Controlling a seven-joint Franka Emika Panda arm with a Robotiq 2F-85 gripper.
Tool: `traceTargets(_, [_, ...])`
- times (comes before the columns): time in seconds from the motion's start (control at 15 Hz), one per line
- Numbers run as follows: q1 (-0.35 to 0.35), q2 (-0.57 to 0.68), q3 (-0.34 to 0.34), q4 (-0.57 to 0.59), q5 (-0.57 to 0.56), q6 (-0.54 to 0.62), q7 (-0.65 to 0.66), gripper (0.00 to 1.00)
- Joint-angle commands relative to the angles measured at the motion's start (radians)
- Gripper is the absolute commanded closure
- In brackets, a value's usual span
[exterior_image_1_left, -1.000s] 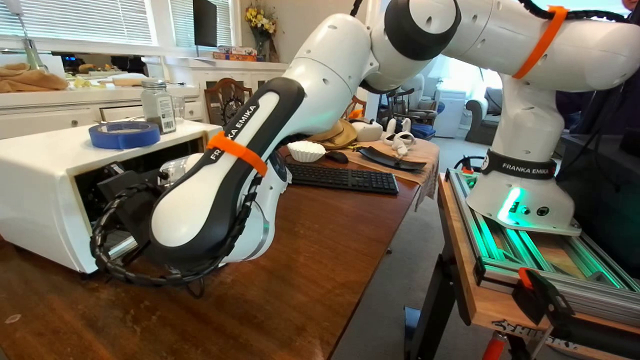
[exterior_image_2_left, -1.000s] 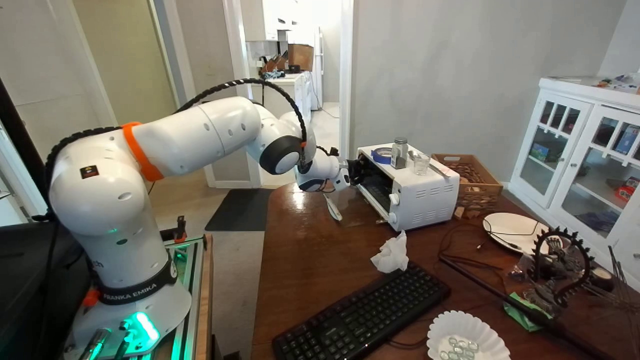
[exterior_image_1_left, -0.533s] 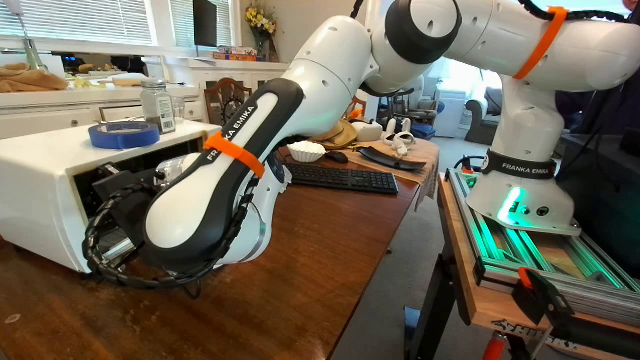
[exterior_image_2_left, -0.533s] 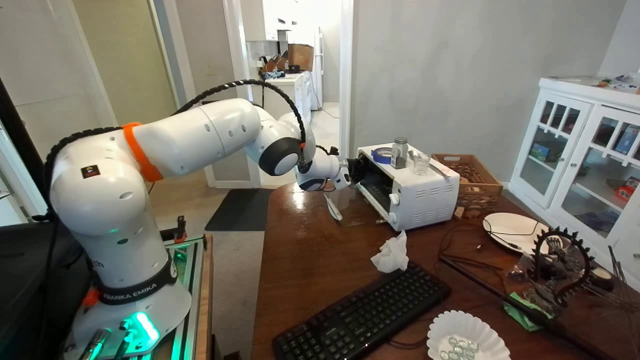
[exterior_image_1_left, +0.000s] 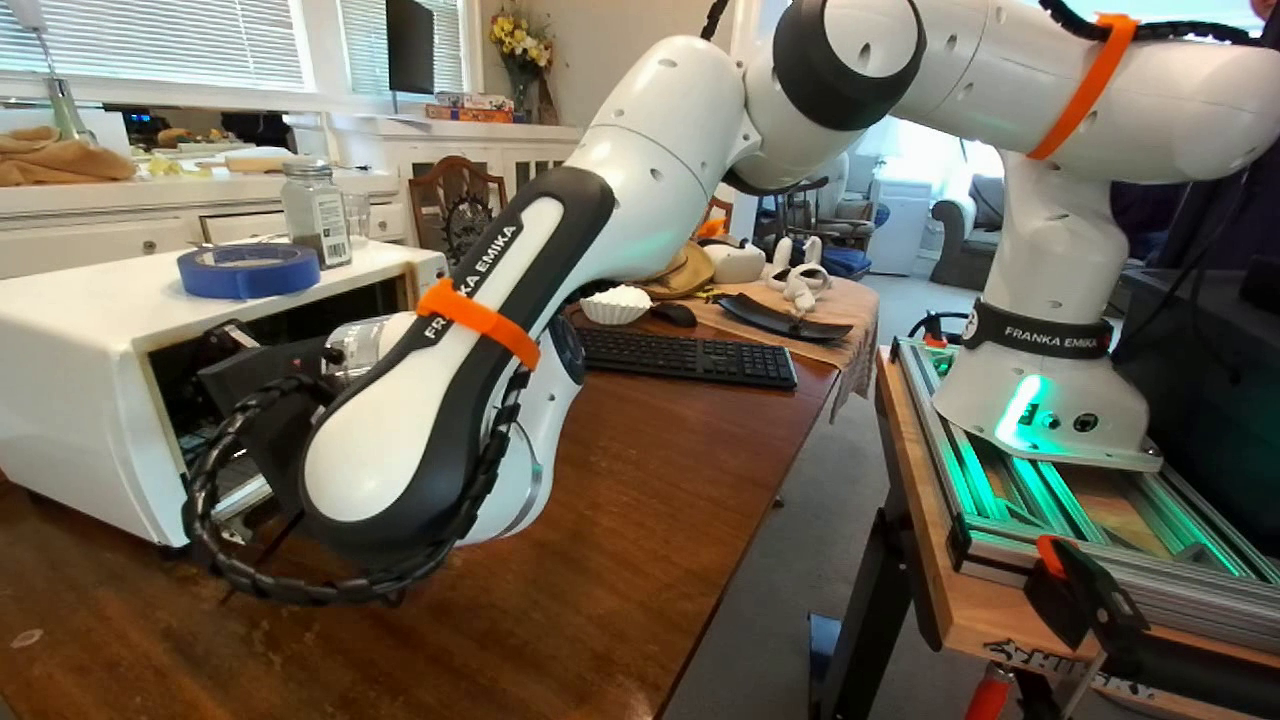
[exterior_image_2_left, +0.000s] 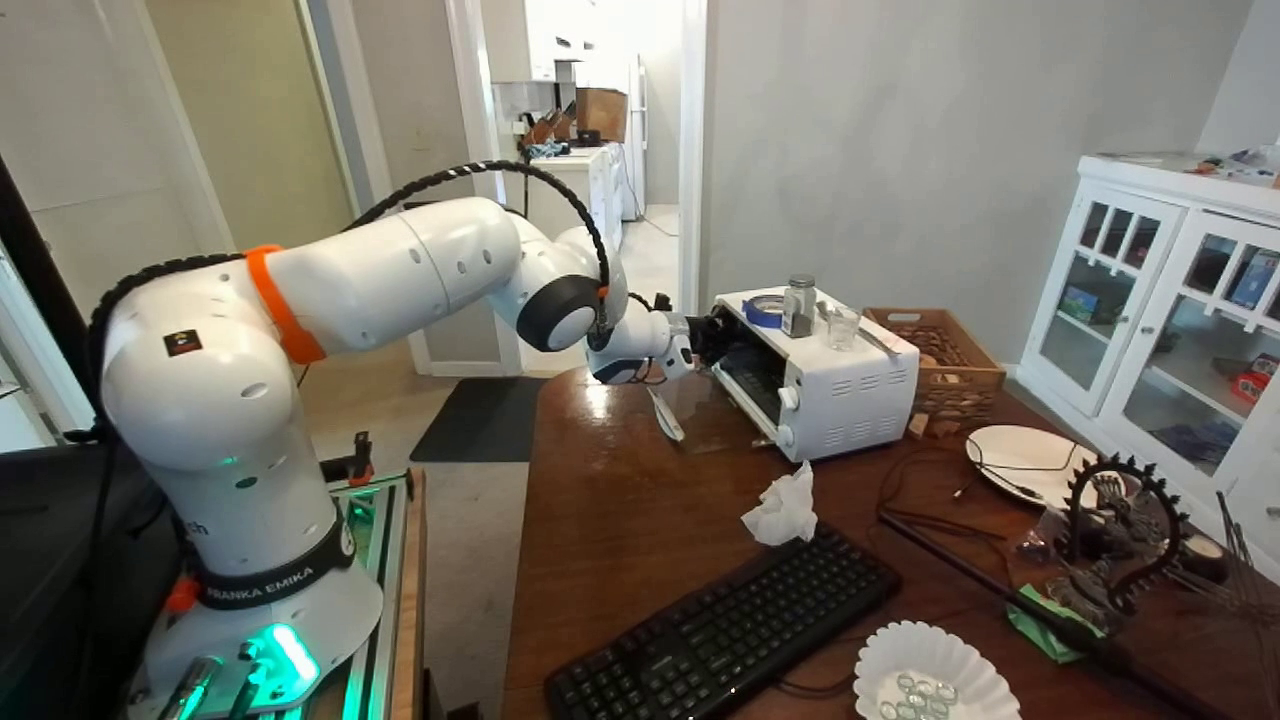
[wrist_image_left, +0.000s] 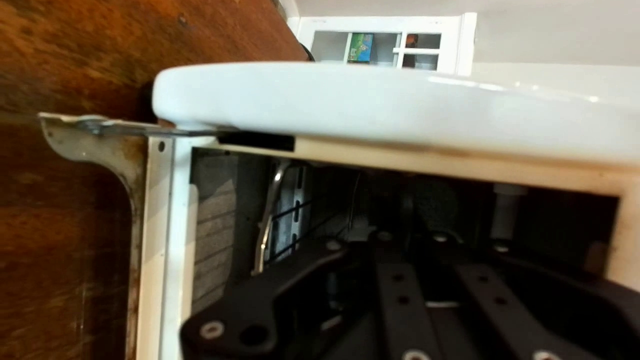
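Note:
A white toaster oven (exterior_image_2_left: 850, 410) stands on the wooden table with its front open. My gripper (wrist_image_left: 408, 212) reaches into its dark cavity; in the wrist view the black fingers come together there, and they look shut. It is too dark to tell whether anything sits between the fingertips. Left of the fingers, a bent metal rod (wrist_image_left: 270, 215) and rack wires show inside. The oven's lowered door (wrist_image_left: 134, 200) runs along the left of that view. In both exterior views the oven's frame and the arm hide the fingertips. Blue tape (exterior_image_1_left: 248, 272) and a glass jar (exterior_image_1_left: 315, 215) rest on the oven top.
A glass cup (exterior_image_2_left: 842, 330) also stands on the oven. Behind it is a woven basket (exterior_image_2_left: 935, 350). Crumpled white paper (exterior_image_2_left: 783, 508), a black keyboard (exterior_image_2_left: 730, 630) and a fluted white bowl (exterior_image_2_left: 930, 650) are on the table, with a pale slim object (exterior_image_2_left: 665, 415) before the oven.
The arm first eased slightly toward the oven, then drew back a little, away from the opening. The oven and the things on top have stayed in place.

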Motion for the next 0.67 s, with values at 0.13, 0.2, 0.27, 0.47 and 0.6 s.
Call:
traceTargets(0.13, [0.005, 0.008, 0.01, -0.103, -0.011, 0.195, 0.063, 0.98])
traceTargets(0.2, [0.076, 0.011, -0.09, -0.022, 0.053, 0.126, 0.104, 0.98])
traceTargets(0.27, [0.085, 0.002, -0.114, -0.036, 0.065, 0.128, 0.119, 0.98])
traceTargets(0.47, [0.153, -0.015, -0.237, -0.045, 0.12, 0.12, 0.193, 0.98])
traceTargets(0.6, [0.213, -0.03, -0.334, -0.06, 0.174, 0.115, 0.26, 0.98])
